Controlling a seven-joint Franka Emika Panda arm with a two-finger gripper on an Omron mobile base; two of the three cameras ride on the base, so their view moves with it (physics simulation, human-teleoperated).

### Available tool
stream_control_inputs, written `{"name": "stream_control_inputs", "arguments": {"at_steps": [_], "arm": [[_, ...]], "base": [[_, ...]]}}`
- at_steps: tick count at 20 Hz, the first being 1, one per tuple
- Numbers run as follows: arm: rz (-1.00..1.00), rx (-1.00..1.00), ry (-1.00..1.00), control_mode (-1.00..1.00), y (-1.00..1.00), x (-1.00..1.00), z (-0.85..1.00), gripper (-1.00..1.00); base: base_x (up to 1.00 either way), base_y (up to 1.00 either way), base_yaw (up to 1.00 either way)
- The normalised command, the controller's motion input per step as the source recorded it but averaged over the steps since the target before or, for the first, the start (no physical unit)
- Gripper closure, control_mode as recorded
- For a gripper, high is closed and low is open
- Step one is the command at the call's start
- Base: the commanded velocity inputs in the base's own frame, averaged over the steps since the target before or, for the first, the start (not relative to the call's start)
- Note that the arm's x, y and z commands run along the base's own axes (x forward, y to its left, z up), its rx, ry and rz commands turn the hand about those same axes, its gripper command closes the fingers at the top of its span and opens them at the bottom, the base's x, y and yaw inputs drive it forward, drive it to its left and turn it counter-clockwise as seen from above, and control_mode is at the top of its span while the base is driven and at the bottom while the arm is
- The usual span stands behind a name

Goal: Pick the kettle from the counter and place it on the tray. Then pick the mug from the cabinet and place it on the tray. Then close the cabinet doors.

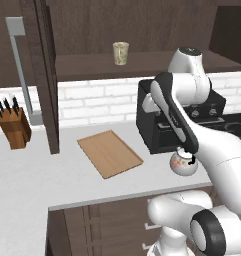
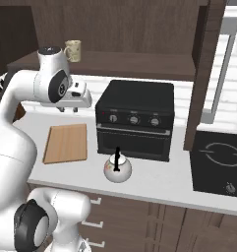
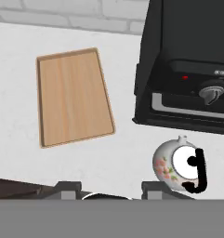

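Note:
The white floral kettle (image 2: 117, 170) with its black arched handle stands on the pale counter (image 2: 154, 183) in front of the black oven; it also appears as the kettle (image 3: 178, 165) and, partly behind my arm, the kettle (image 1: 181, 164). The wooden tray (image 2: 66, 142) lies bare to its left, tray (image 3: 74, 97), tray (image 1: 109, 152). My gripper (image 2: 68, 109) hangs high above the counter between tray and oven, open and holding nothing; its fingertips (image 3: 69, 187) stand apart, left of the kettle. The cream mug (image 1: 120, 53) sits on the cabinet shelf (image 1: 92, 62). Both cabinet doors (image 1: 42, 75) are swung open.
A black oven (image 2: 134, 118) with knobs stands right behind the kettle. A knife block (image 1: 14, 127) is at the far left of the counter. A cooktop (image 2: 218, 162) lies right of the open right door (image 2: 206, 74). Bare counter surrounds the tray.

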Motion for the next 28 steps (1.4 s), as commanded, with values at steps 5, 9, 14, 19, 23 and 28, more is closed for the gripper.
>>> {"name": "stream_control_inputs", "arguments": {"at_steps": [5,9,14,19,23,28], "arm": [[0.00,0.01,-0.05,-1.00,-0.31,-0.07,-0.03,-1.00],[-0.07,0.06,-0.04,-1.00,-1.00,-0.36,-0.33,-1.00],[-0.03,0.02,0.00,-1.00,-0.94,-0.24,-0.36,-1.00],[0.00,0.03,0.00,-1.00,-0.31,-0.06,-0.34,-1.00],[0.00,0.00,0.03,-1.00,-0.08,0.03,-0.45,-1.00],[0.00,0.00,0.08,-1.00,-0.24,0.07,-0.58,-1.00]], "base": [[0.00,0.00,0.00],[0.00,0.00,0.00],[0.00,0.00,0.00],[0.00,0.00,0.00],[0.00,0.00,0.00],[0.00,0.00,0.00]]}}
